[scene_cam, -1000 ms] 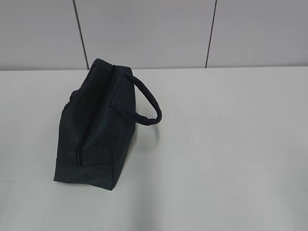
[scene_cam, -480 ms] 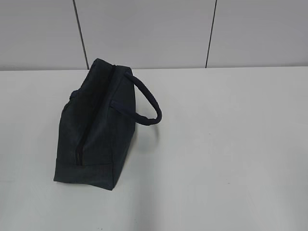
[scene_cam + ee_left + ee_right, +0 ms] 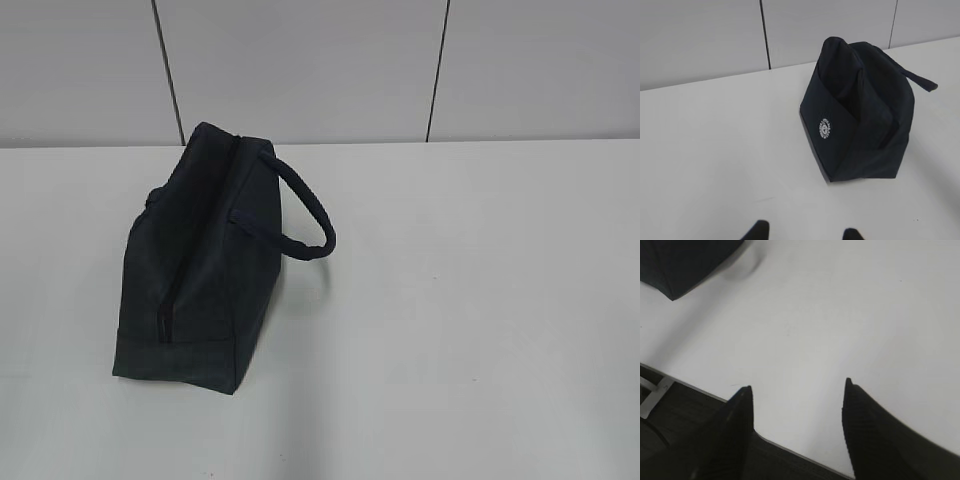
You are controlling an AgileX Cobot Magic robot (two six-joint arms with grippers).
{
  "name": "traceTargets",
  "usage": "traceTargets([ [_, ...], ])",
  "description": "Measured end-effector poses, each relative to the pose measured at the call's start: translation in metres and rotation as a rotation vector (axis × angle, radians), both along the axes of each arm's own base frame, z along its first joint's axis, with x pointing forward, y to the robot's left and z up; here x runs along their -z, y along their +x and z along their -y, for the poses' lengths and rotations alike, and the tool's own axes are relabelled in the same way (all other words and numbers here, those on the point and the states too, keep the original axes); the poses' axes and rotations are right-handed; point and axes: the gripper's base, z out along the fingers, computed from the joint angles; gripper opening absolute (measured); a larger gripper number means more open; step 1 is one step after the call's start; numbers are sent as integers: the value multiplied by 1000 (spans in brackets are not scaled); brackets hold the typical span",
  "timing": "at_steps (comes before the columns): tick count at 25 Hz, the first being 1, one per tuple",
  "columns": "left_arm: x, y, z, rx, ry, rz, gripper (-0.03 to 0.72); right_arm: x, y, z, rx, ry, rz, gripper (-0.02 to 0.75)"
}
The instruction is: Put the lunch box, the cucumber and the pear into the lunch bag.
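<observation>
Lunch bag [image 3: 195, 265] sits alone on the tabletop [image 3: 470, 300]; left claw [image 3: 802, 232] and right claw [image 3: 797, 390] both spread, empty.

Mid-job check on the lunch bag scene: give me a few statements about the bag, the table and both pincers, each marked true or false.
1. The lunch bag stands on the table. True.
2. The bag's strap handle loops out to the right in the exterior view. True.
3. A cucumber lies on the table beside the bag. False: no view shows one.
4. The left pincer grips the bag. False: its tips are apart and clear of it.
5. The right pincer is shut. False: it is open and empty.
</observation>
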Motion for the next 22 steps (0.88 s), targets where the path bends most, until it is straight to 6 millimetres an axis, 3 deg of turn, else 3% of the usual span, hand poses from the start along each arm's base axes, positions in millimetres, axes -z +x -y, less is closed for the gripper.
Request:
traceTargets([
  [7, 0, 0, 2, -131, 0, 0, 276, 0, -1, -2, 191, 0, 0, 444],
  [22, 0, 0, 2, -138, 0, 0, 276, 0, -2, -2, 199, 6, -2, 444],
])
